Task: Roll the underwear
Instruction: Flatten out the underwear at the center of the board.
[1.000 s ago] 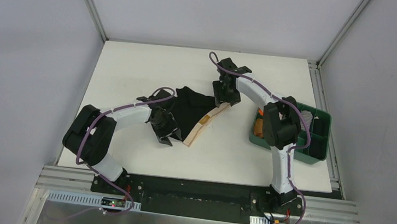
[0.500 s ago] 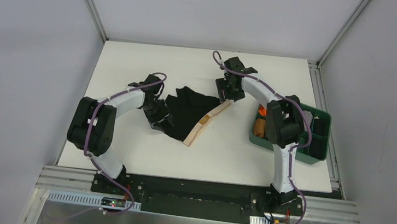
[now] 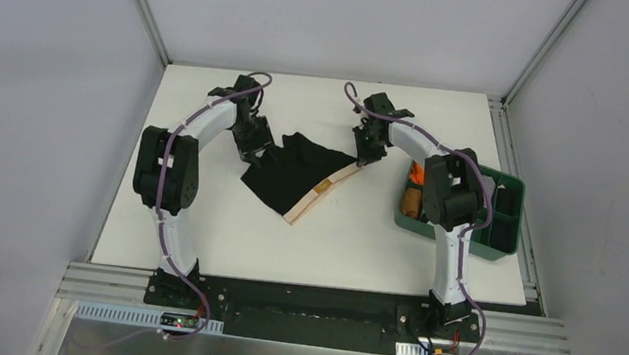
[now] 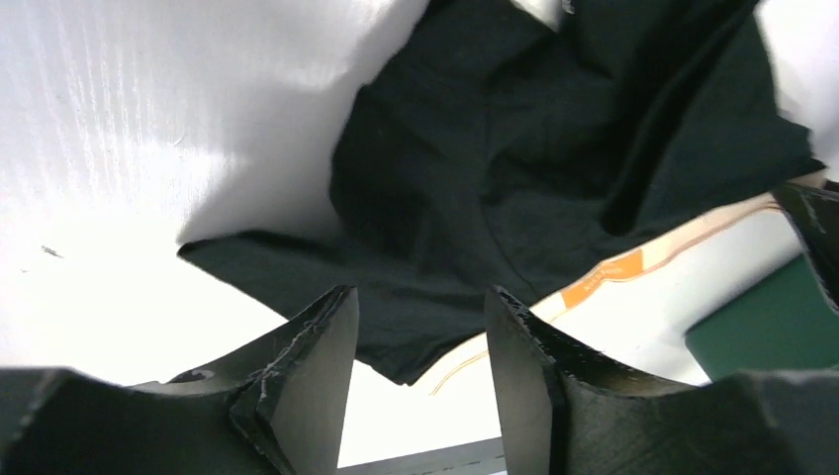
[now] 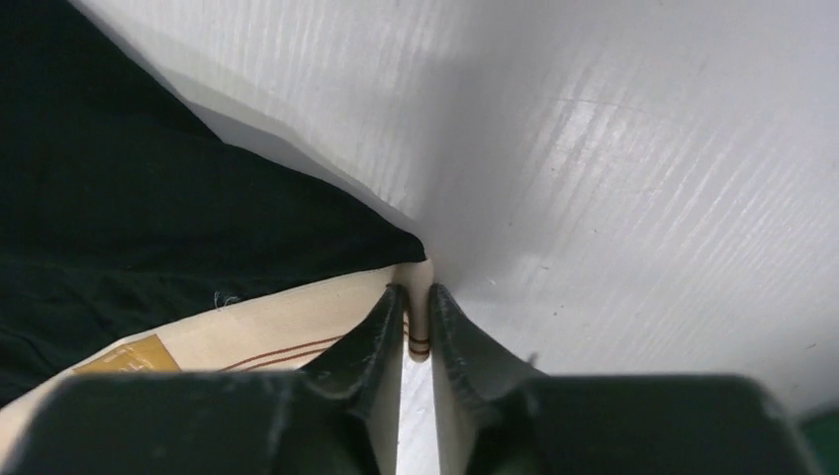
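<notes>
The black underwear [image 3: 294,174] lies spread on the white table, its beige waistband [image 3: 320,194] running diagonally along the near right side. My right gripper [image 3: 366,155] stands at the waistband's far end. In the right wrist view this gripper [image 5: 417,302] is shut on the folded tip of the waistband [image 5: 287,332]. My left gripper [image 3: 254,143] hovers at the garment's far left corner. In the left wrist view its fingers [image 4: 331,336] stand apart with nothing between them, and the black fabric [image 4: 495,178] lies beyond them.
A green divided bin [image 3: 501,235] sits at the table's right edge, with orange and brown rolled garments [image 3: 414,196] in its left compartment. Metal frame rails run along the table's right and near edges.
The left arm swung from the underwear's near left side to its far left corner. The right gripper, open a second ago, closed on the waistband's far end.
</notes>
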Robot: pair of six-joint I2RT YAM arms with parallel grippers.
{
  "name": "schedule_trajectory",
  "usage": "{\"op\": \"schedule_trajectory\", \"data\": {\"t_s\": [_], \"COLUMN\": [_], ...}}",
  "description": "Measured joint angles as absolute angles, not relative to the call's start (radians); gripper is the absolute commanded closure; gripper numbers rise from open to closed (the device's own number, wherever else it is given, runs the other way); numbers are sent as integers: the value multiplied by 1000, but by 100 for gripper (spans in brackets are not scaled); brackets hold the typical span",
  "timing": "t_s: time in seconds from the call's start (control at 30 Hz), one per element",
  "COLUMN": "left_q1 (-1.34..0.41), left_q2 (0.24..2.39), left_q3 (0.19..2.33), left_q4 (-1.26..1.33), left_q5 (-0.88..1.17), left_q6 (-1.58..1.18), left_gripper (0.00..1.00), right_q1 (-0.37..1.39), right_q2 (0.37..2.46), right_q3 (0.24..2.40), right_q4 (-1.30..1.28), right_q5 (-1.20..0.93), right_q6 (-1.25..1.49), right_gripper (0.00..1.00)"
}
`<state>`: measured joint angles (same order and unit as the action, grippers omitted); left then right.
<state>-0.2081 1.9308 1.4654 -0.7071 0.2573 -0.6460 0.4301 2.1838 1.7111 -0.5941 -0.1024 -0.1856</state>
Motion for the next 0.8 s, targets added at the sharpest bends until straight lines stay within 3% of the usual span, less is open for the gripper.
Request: {"op": "schedule_trajectory", "data": {"t_s": [0.03, 0.27, 0.4, 0.67, 0.73, 0.8], "left_q1": [-208, -208, -208, -321, -337, -339], "left_q2": [1928, 1750, 1508, 1227, 1195, 1158], "left_q3": [1489, 1451, 1285, 934, 857, 785], "left_q4": [-723, -791, -813, -823, -814, -807], "left_q5": [255, 224, 227, 271, 279, 256], "left_q6": [-636, -612, -651, -815, -844, -870], "left_gripper": [43, 26, 26, 30, 39, 45], "right_q1": [427, 421, 429, 593, 647, 681], "right_q2": [2184, 2181, 2131, 1776, 1690, 1622], "right_q3": [1711, 1709, 1634, 1135, 1021, 923], "right_q4": [-593, -603, -633, -572, -517, -459], "right_q5": [-103, -103, -110, -86, -87, -84], "right_q6": [-181, -87, 84, 532, 631, 712], "right_gripper": [100, 100, 100, 100, 81, 72]}}
